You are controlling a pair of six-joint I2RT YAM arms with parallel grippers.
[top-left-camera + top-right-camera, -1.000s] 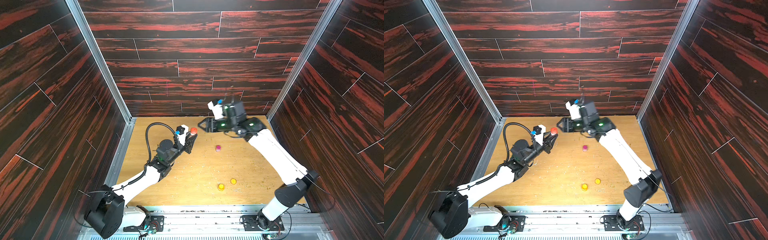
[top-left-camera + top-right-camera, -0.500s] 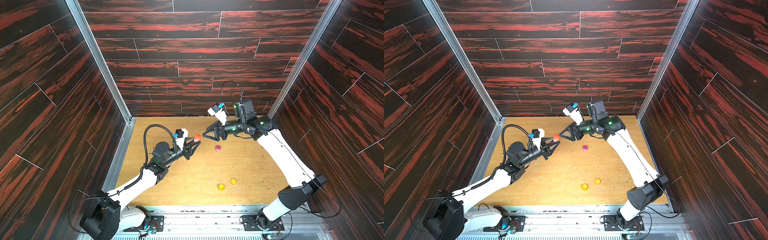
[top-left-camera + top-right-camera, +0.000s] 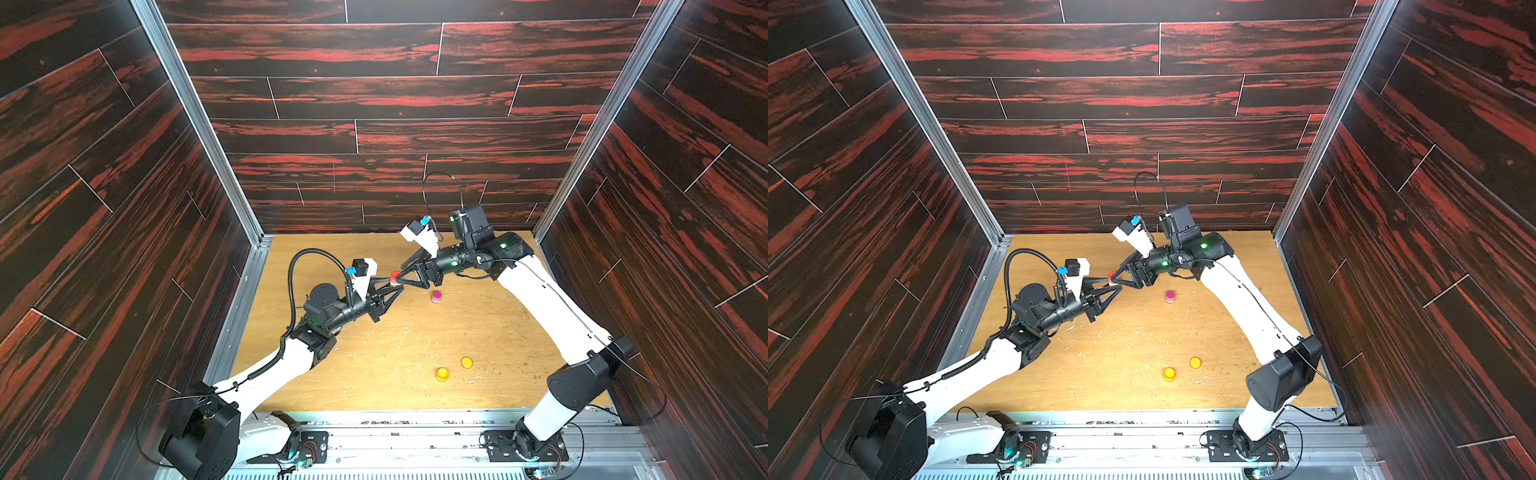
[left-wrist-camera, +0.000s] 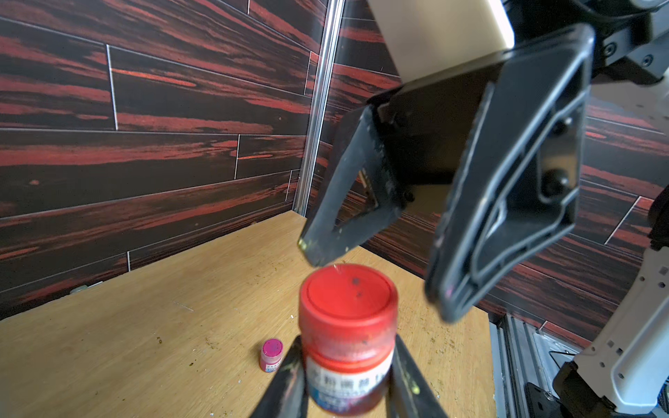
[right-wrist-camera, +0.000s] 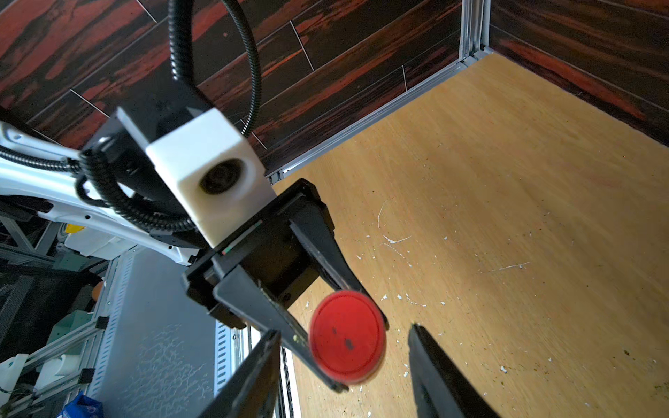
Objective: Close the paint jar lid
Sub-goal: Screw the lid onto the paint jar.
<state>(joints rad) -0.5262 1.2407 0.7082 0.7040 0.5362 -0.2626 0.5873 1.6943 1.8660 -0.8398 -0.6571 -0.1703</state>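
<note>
Here, left tool (image 4: pixel 346 342) clamped on red paint jar (image 4: pixel 349 380), right tool (image 5: pixel 342 334) parted, straddling its lid (image 4: pixel 347 300).

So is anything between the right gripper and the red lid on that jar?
Nothing visible is in the way. The right gripper has its jaws open on either side of the red lid, with only air between. The left gripper holds the jar by its body, below the lid.
</note>
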